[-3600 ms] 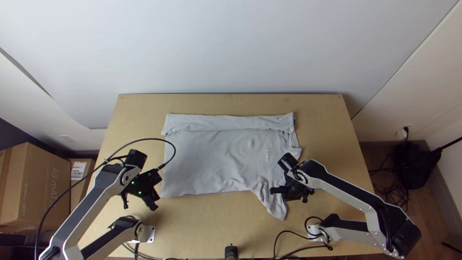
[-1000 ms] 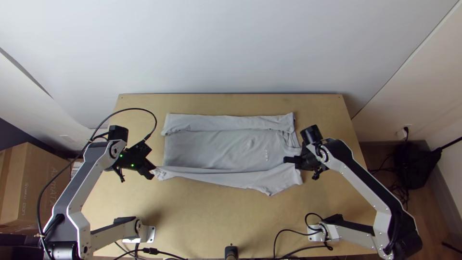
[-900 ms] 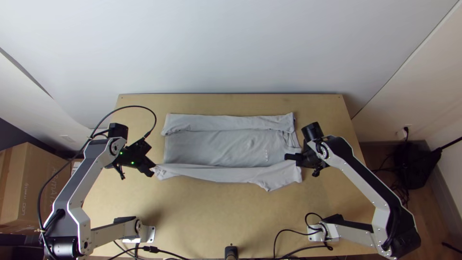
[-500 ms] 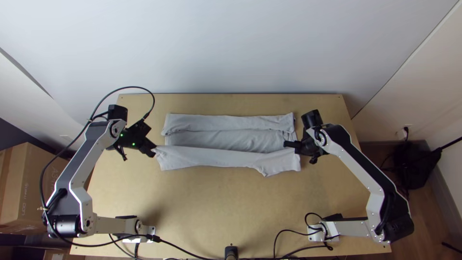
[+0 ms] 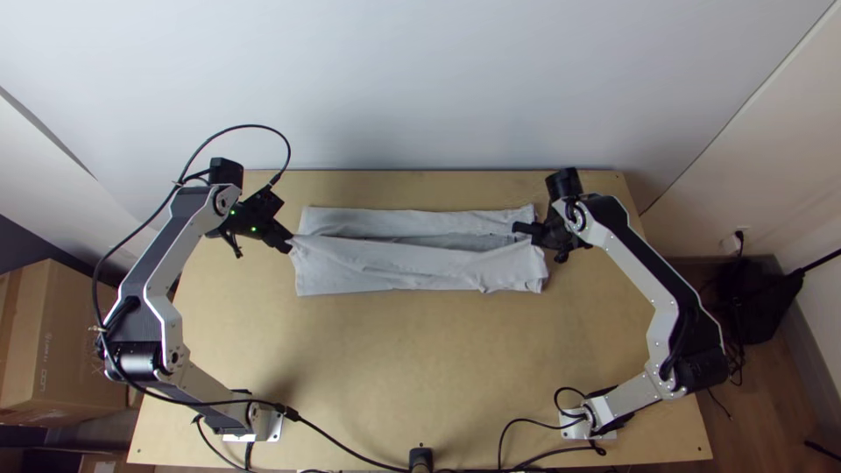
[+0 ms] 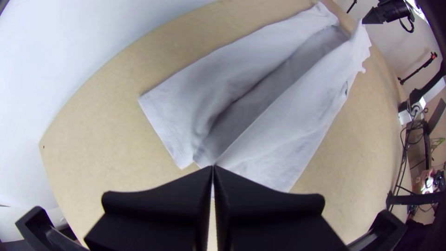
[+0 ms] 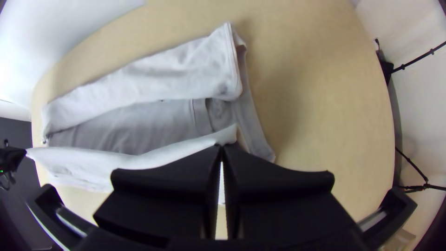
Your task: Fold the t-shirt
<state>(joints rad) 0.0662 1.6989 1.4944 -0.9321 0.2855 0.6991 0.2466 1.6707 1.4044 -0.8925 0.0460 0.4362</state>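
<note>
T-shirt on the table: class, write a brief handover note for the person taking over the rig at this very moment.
Left gripper: shut on the t-shirt, holding the near side's folded edge at its left end in the top view.
Right gripper: shut on the same edge, at the collar end.
Where: t-shirt on the table, beyond its middle, running lengthwise between the grippers.
Done: far side folded inward. The near side is partly over, with a strip of the body between the two.
Left: likely lay the near side down, let go and smooth it, then probably fold the strip end to end.

Print (image 5: 45,359) on cardboard box (image 5: 79,324), seemingly illegible
</note>
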